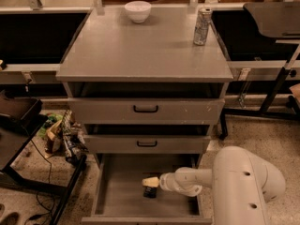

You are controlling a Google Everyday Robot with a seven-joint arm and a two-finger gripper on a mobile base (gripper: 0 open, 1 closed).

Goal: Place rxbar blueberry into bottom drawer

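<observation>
The gripper (151,182) is hovering inside the open bottom drawer (119,191) with the rxbar (150,192) at its tip; whether the bar is placed yet, and whether the gripper is clenched or released, I cannot tell.

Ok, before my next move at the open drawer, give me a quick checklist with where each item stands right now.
1. Lowest grey metal drawer pulled out, floor exposed: ok.
2. Claw inside the drawer's walls, low over its floor: ok.
3. Small dark navy-wrapped snack bar within the drawer's outline, directly under the claw: ok.
4. Bar resting on the floor rather than hanging from the claw: cannot tell.
5. Claw's hold on the bar: cannot tell.
6. White arm apart from the middle grey drawer with the black handle, which sits above and behind it, so a way out toward the front right looks free: ok.
</observation>
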